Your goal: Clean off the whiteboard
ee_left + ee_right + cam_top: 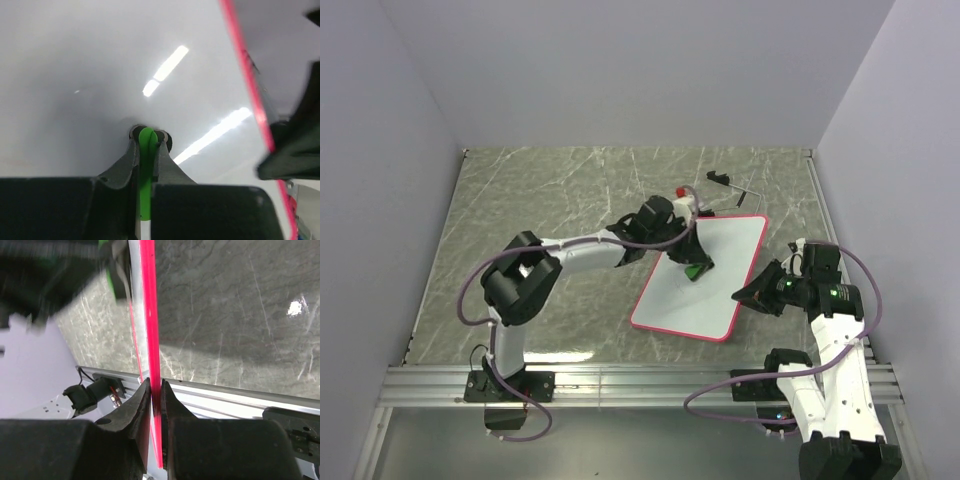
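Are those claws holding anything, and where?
Left gripper pinches a green block by its sides; right gripper clamps the whiteboard at its red edge.

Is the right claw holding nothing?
No, the right claw is shut on the whiteboard, pinching its red rim.
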`<move>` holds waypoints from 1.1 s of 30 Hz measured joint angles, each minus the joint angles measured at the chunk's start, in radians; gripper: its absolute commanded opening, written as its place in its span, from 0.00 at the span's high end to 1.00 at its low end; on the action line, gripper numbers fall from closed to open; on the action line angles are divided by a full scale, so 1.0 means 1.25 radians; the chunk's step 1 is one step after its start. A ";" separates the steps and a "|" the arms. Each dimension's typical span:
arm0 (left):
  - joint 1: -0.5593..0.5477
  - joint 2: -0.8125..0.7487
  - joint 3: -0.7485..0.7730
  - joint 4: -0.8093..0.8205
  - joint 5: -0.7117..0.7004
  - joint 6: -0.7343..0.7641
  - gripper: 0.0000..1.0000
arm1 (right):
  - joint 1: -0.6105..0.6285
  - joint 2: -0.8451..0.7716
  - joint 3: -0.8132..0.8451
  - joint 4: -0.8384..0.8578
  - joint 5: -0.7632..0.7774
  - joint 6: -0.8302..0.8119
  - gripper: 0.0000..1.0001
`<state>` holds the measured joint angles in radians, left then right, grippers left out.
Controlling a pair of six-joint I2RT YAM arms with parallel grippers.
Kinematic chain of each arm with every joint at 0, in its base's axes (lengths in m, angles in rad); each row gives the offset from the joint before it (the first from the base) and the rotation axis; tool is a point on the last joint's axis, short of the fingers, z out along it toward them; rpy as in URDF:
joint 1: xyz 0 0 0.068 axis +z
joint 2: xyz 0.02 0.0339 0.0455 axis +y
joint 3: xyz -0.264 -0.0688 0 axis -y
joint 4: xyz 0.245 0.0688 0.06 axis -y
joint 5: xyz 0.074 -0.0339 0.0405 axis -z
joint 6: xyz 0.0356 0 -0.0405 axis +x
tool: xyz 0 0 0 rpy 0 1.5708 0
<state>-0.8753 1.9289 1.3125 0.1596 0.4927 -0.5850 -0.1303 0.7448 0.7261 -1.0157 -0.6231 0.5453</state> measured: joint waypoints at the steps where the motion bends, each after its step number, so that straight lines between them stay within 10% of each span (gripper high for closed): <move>1: 0.020 0.008 -0.006 -0.002 -0.003 -0.002 1.00 | 0.000 0.000 0.000 0.002 -0.002 0.001 1.00; 18: 0.155 0.118 0.005 0.026 -0.013 0.059 1.00 | 0.000 0.003 0.001 0.004 0.003 0.006 1.00; 33: -0.069 -0.223 -0.270 0.031 -0.041 0.036 1.00 | 0.003 0.104 0.042 0.058 -0.005 0.005 1.00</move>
<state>-0.9611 1.6505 0.9745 0.1982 0.4412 -0.5404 -0.1265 0.8753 0.7792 -0.9428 -0.6289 0.5514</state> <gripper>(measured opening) 0.077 0.143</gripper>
